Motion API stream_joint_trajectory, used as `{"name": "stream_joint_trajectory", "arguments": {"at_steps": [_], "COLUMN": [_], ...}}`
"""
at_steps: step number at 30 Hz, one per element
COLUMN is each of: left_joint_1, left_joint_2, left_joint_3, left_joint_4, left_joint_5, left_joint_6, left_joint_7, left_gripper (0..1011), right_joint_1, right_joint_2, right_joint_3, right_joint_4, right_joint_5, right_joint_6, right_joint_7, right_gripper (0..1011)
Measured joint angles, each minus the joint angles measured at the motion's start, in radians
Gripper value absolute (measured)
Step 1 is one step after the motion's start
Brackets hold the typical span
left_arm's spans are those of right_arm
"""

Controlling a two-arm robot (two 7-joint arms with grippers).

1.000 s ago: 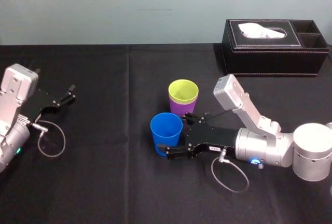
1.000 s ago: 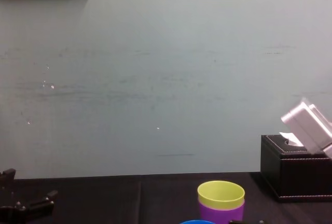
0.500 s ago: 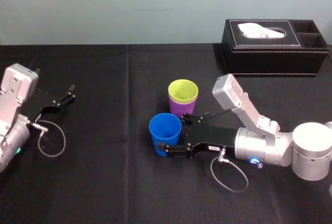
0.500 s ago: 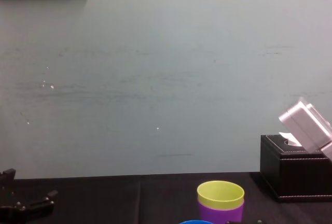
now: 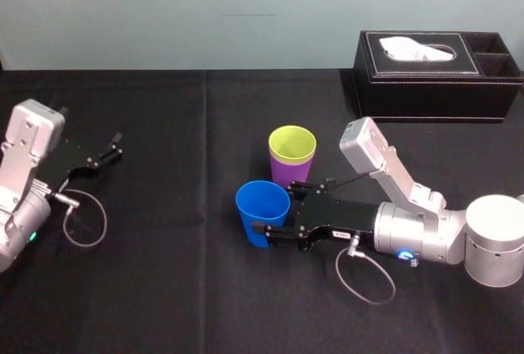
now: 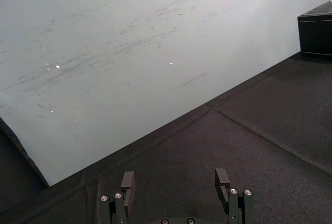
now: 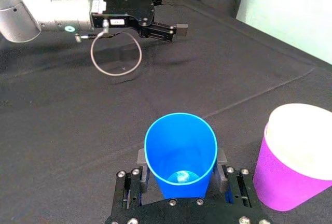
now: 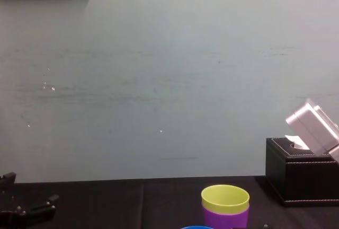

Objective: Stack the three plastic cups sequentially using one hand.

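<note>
The blue cup stands upright on the black cloth, left of and nearer than the other two. My right gripper reaches in from the right, low, with a finger pressed on each side of the blue cup. The yellow-green cup sits nested inside the purple cup, just behind the gripper and apart from it; the pair also shows in the chest view, yellow-green cup in purple cup. My left gripper rests far left, open and empty.
A black leather tissue box stands at the back right by the wall. A grey cable loop hangs under the right wrist, another cable loop by the left arm. Bare black cloth lies between the arms and in front.
The right gripper's fingers have come together onto the blue cup's sides, and the cup has stayed in about the same place. The left arm and the nested pair have stayed put.
</note>
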Motion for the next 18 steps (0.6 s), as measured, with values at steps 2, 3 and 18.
{"name": "stream_joint_trajectory", "arguments": {"at_steps": [2, 3, 18], "left_joint_1": [0.000, 0.000, 0.000], "left_joint_2": [0.000, 0.000, 0.000], "left_joint_3": [0.000, 0.000, 0.000], "left_joint_4": [0.000, 0.000, 0.000], "left_joint_5": [0.000, 0.000, 0.000], "left_joint_6": [0.000, 0.000, 0.000], "left_joint_7": [0.000, 0.000, 0.000], "left_gripper": [1011, 1011, 1011], "right_joint_1": [0.000, 0.000, -0.008], "right_joint_2": [0.000, 0.000, 0.013], "right_joint_3": [0.000, 0.000, 0.007], "right_joint_4": [0.000, 0.000, -0.021], "right_joint_5": [0.000, 0.000, 0.008], "right_joint_6": [0.000, 0.000, 0.000], "right_joint_7": [0.000, 0.000, -0.003], "right_gripper": [729, 724, 726]}}
